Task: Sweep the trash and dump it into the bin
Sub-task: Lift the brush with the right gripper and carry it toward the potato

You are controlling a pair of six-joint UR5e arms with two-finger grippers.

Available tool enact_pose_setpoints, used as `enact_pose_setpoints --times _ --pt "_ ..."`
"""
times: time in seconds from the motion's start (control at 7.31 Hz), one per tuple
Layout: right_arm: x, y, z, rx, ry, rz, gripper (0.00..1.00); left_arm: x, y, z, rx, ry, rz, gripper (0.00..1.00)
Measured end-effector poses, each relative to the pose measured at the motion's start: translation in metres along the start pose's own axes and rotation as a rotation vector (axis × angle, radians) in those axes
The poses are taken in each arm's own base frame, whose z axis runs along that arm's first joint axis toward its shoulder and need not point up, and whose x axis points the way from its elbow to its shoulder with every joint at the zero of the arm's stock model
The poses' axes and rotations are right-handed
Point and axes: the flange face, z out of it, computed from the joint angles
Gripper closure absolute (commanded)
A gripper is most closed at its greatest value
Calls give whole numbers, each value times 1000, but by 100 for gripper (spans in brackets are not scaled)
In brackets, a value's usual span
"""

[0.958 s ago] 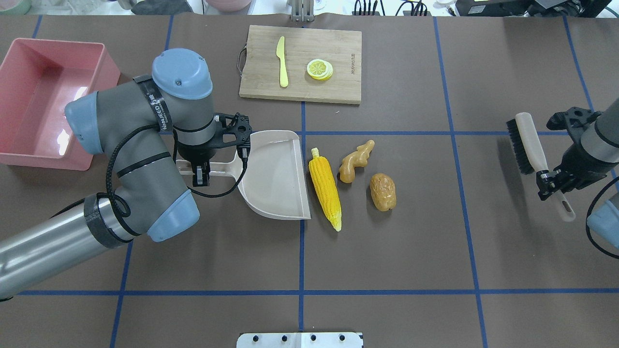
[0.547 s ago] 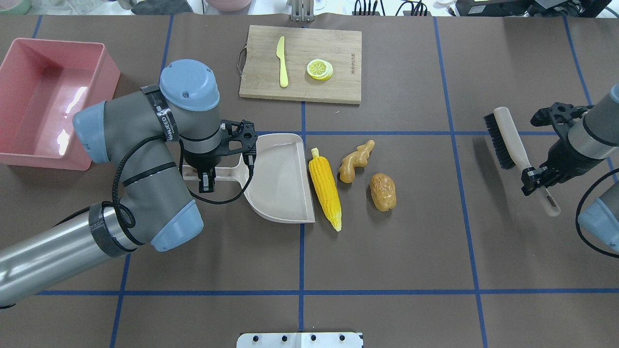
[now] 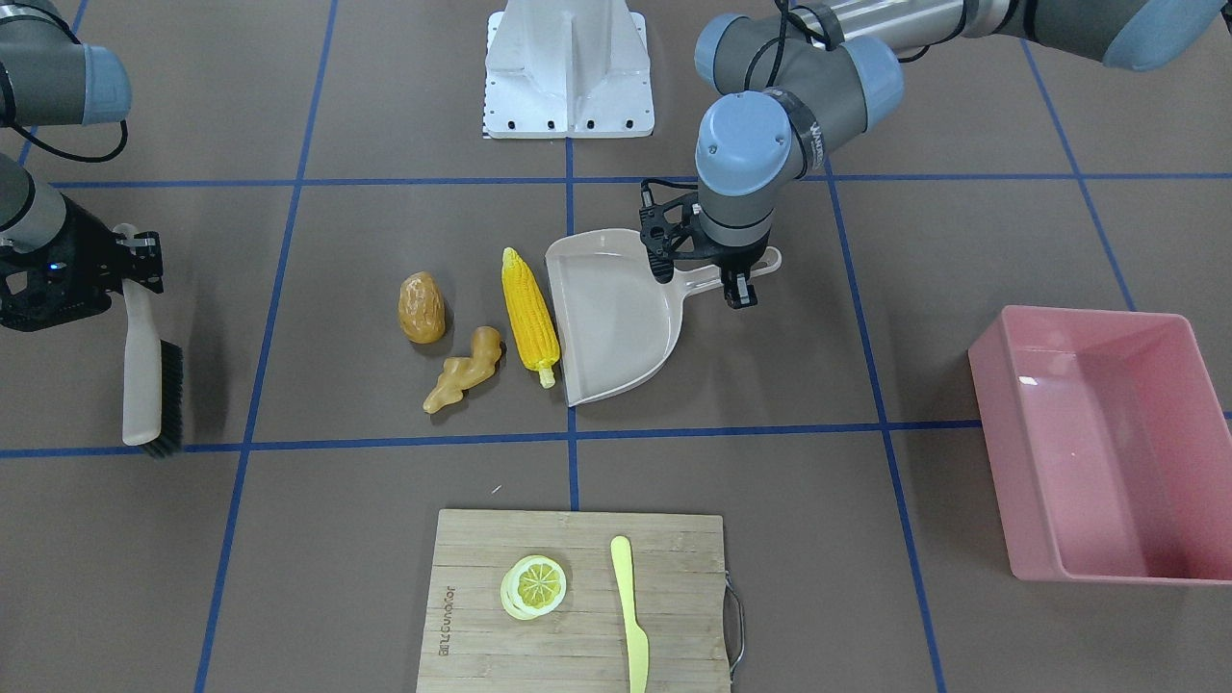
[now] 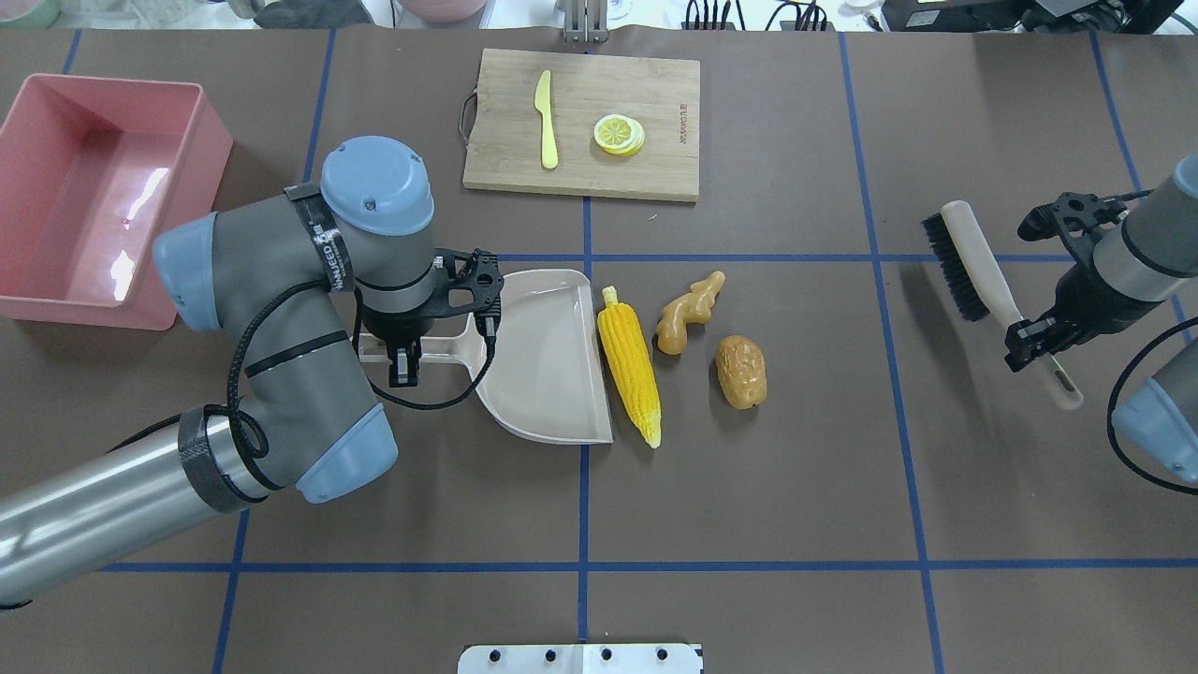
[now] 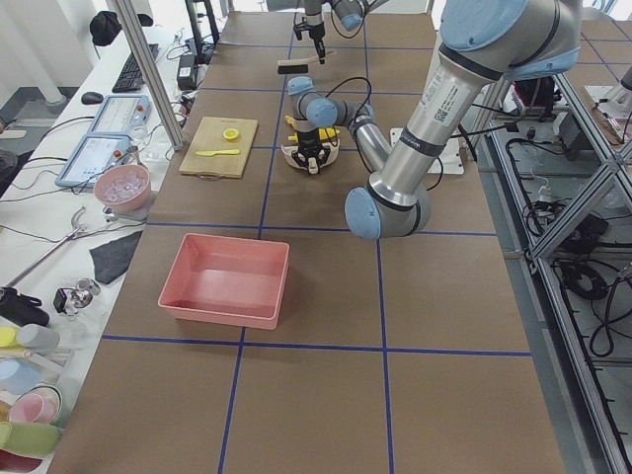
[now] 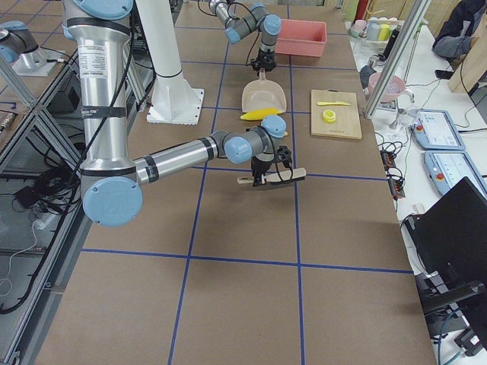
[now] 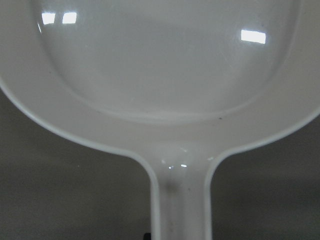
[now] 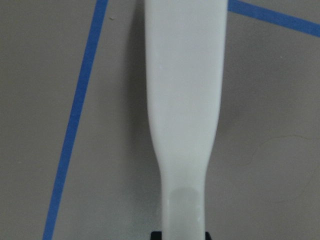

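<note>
The yellow corn cob, tan ginger root and brown potato lie on the table's middle. My left gripper is shut on the handle of the beige dustpan, whose open lip lies right beside the corn; the pan fills the left wrist view. My right gripper is shut on the handle of a black-bristled brush, held to the right of the potato and apart from it. The pink bin stands at the far left, with nothing in it.
A wooden cutting board at the back middle carries a pale yellow knife and a lemon slice. A white mount plate sits at the near edge. Blue tape lines cross the brown table.
My left arm has slid the dustpan to the right, up to the corn. My right arm has carried the brush leftward and a little farther back.
</note>
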Motion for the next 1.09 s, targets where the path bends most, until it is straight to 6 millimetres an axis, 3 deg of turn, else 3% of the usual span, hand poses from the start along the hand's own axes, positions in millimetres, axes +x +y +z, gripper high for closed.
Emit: enact_pose_setpoints --times 0.41,0.82,1.09 --pt "-1 1 -6 -12 -74 -41 100 2 -1 -2 -4 -23 -17 100" --pt "2 14 -43 -27 -271 56 100 6 -5 0 -12 -39 -18 100" --pt "-20 12 -66 -11 -343 106 100 8 -4 -2 -9 -47 -19 100"
